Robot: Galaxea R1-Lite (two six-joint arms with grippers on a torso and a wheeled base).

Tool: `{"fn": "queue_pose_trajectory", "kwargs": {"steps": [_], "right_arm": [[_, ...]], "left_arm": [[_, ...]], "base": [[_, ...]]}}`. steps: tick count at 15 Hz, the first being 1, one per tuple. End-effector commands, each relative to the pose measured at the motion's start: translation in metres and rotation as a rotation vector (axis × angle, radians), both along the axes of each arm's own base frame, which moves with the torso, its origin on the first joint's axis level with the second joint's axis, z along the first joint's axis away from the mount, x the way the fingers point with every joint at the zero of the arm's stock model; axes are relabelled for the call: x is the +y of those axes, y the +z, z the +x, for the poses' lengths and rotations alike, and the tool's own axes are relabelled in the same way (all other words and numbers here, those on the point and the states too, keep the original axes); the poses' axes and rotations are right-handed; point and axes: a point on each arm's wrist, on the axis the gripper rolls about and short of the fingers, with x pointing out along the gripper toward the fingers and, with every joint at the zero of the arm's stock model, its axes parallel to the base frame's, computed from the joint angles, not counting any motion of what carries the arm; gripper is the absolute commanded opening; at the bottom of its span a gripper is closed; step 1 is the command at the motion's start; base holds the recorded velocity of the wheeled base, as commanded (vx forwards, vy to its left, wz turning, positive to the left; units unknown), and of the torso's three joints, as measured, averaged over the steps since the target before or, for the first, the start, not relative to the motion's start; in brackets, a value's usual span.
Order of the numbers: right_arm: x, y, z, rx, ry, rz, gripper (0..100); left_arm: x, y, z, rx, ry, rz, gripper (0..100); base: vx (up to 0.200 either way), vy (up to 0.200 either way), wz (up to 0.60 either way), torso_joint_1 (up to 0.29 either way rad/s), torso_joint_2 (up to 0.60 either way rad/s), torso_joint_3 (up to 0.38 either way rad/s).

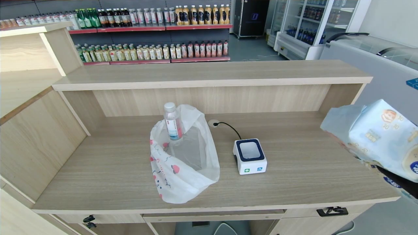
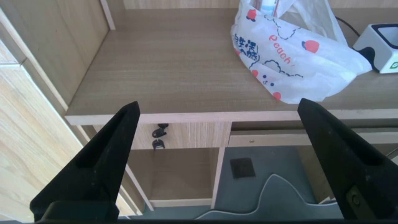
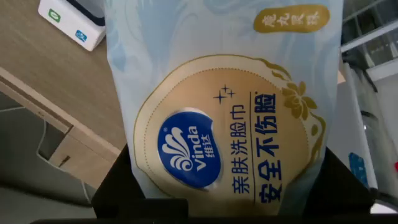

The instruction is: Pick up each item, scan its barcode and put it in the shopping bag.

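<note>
A pale blue pack of tissues [image 1: 380, 137] hangs off the counter's right end, held in my right gripper; the pack [image 3: 230, 112] sits between that gripper's dark fingers [image 3: 124, 180]. The white shopping bag [image 1: 183, 156] with red prints stands open mid-counter, with a clear bottle [image 1: 172, 122] upright inside it. Right of the bag is the white barcode scanner [image 1: 249, 156], window facing up. My left gripper [image 2: 217, 162] is open above the counter's front edge, its fingers [image 2: 93, 168] wide apart; the bag [image 2: 292, 50] lies beyond it.
The wooden counter [image 1: 294, 163] has a raised back shelf [image 1: 209, 73] and a side wall on the left. The scanner's black cable [image 1: 230, 128] runs to a hole at the back. Drawer handles [image 1: 331, 211] sit under the front edge. Drink shelves stand behind.
</note>
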Motion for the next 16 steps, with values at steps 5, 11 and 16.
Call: {"fn": "queue_pose_trajectory", "kwargs": {"steps": [5, 11, 16], "right_arm": [[0.005, 0.001, -0.005, 0.07, -0.018, 0.253, 0], [0.024, 0.012, 0.017, 0.504, 0.162, 1.086, 0], [0.004, 0.016, 0.072, 0.621, -0.003, 1.396, 0]], "left_arm": [[0.0, 0.0, 0.0, 0.001, -0.001, 0.0, 100], [0.0, 0.0, 0.0, 0.001, -0.001, 0.0, 100], [0.0, 0.0, 0.0, 0.001, 0.001, 0.0, 100]], "base": [[0.0, 0.0, 0.48, 0.003, 0.0, 0.003], [0.0, 0.0, 0.1, 0.001, 0.0, 0.0], [0.0, 0.0, 0.0, 0.0, 0.0, 0.0]]}}
